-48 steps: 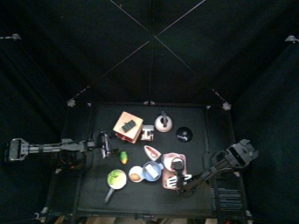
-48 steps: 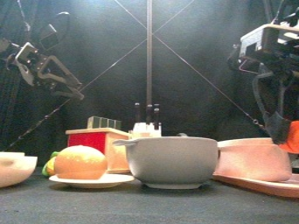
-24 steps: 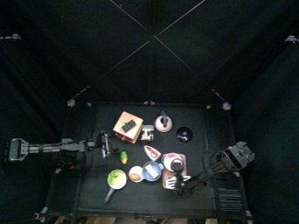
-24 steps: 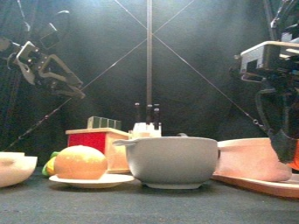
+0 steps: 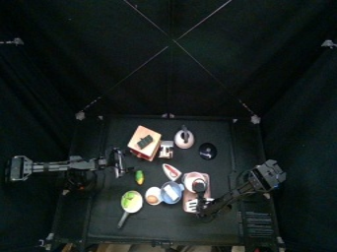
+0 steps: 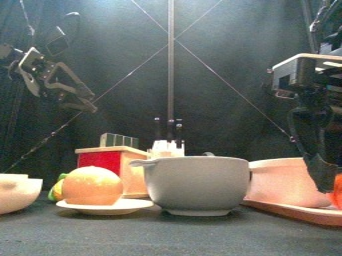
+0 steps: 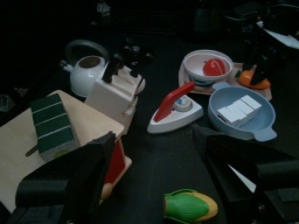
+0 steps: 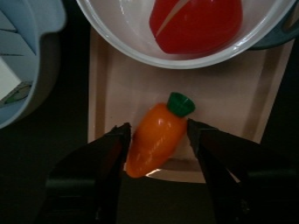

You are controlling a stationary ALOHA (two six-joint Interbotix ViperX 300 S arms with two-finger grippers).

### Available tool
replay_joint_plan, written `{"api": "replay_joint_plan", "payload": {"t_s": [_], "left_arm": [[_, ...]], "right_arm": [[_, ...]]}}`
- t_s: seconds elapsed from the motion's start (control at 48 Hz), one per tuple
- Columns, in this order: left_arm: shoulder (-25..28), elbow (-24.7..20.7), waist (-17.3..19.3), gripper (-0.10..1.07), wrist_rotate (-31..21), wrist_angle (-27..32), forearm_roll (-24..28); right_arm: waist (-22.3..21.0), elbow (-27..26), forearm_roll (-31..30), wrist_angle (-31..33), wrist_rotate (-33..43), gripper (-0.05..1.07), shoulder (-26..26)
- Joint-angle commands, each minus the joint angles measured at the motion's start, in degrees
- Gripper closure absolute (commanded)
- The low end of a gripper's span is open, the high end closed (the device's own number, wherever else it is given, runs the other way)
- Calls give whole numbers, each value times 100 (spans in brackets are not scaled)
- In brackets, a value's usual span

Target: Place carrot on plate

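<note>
Carrot [image 8: 160, 137]: orange, lying flat on pink plate [image 8: 107, 105], leaf end toward bowl [image 8: 187, 39]. Right gripper [image 8: 160, 149]: wide, straddling carrot; best lifted straight up, clear of bowl.

carrot [image 8: 158, 139] – orange, green-topped | lying flat on pale rectangular plate [image 8: 111, 105]

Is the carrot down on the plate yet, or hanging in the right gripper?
Down. The carrot lies flat on the plate, with the right gripper open astride it.

Dim overall, perhaps lit from above
</note>
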Motion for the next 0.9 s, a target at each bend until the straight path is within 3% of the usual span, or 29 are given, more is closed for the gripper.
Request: {"api": "replay_joint_plan", "payload": {"t_s": [0.0,0.875], "left_arm": [[9,-149,9,-4,9,-18,18],[9,-105,0,-4,-9,-18,0]], "right_arm": [[-53,-70,0,9,0,12,-97],[-105,-79,-79,62,-114,11,-334]]}}
